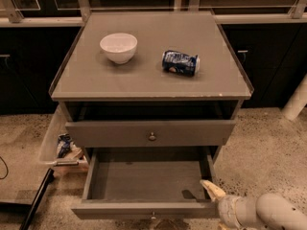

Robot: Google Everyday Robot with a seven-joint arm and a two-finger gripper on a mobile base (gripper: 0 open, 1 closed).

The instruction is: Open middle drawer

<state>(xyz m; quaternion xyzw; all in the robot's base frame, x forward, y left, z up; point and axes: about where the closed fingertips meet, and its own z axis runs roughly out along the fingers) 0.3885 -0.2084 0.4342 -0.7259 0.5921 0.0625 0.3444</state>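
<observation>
The grey cabinet (151, 87) has two drawers in view. The upper drawer (192, 133), with a round metal knob (152, 136), stands a little way out. Below it the middle drawer (144, 178), wide and shallow, is pulled far out and its inside is bare. Its low front (120, 210) and knob (152, 216) sit at the bottom edge of the view. My gripper (213, 191) is at the lower right, its cream tip at the drawer's right front corner, on the end of my white arm (276, 213).
A white bowl (118, 47) and a crushed blue can (180, 63) lie on the cabinet top. A clear bin with packets (61, 145) hangs on the cabinet's left side. A black bar (36, 198) lies on the speckled floor at the left. Dark cabinets stand behind.
</observation>
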